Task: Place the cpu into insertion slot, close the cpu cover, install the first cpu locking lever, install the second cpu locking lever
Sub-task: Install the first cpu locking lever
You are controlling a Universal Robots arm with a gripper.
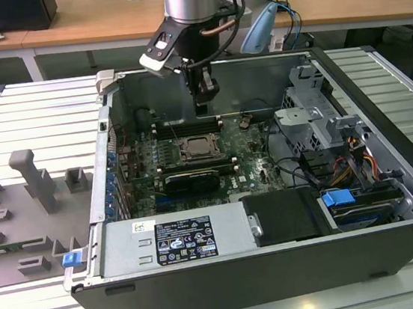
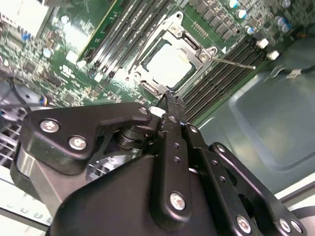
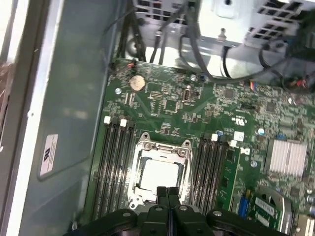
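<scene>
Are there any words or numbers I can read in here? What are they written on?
No text here can be read.
Power supply label: lots of print and symbols, all too small.
White sticker on the case wall: blurred.
White print on the motherboard: too small.

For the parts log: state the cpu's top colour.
The cpu top is pale silver, clearest in the second wrist view.

I count one cpu (image 3: 158, 173), one cpu cover (image 3: 162, 146), one hand (image 3: 167, 191), one long black card (image 1: 191, 180), one coin battery (image 3: 137, 82) and one computer case (image 1: 245, 285).
</scene>
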